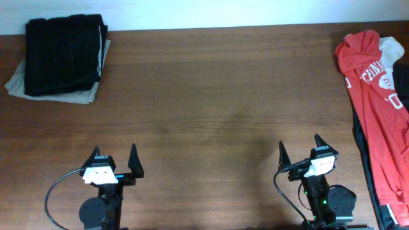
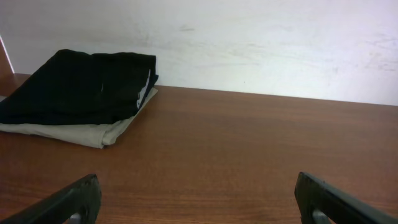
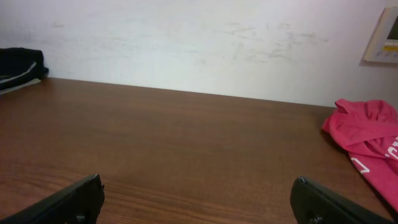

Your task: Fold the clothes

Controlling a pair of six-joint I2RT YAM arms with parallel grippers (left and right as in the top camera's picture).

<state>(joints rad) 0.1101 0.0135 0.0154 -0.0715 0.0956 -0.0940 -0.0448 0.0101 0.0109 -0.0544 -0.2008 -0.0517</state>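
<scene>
The red-orange T-shirt (image 1: 374,108) with white arched lettering lies unfolded along the table's right edge, on top of other white and dark garments. Its upper end shows in the right wrist view (image 3: 367,140) at the far right. My left gripper (image 1: 115,156) is open and empty near the front edge, left of centre; its fingertips show in the left wrist view (image 2: 196,196). My right gripper (image 1: 300,145) is open and empty near the front edge, left of the shirt; its fingertips show in the right wrist view (image 3: 196,193).
A folded black garment (image 1: 64,45) lies on a folded beige one (image 1: 83,96) at the back left corner; the stack also shows in the left wrist view (image 2: 81,87). A white garment (image 1: 393,54) and a dark one (image 1: 364,147) lie under the shirt. A white wall runs behind the table.
</scene>
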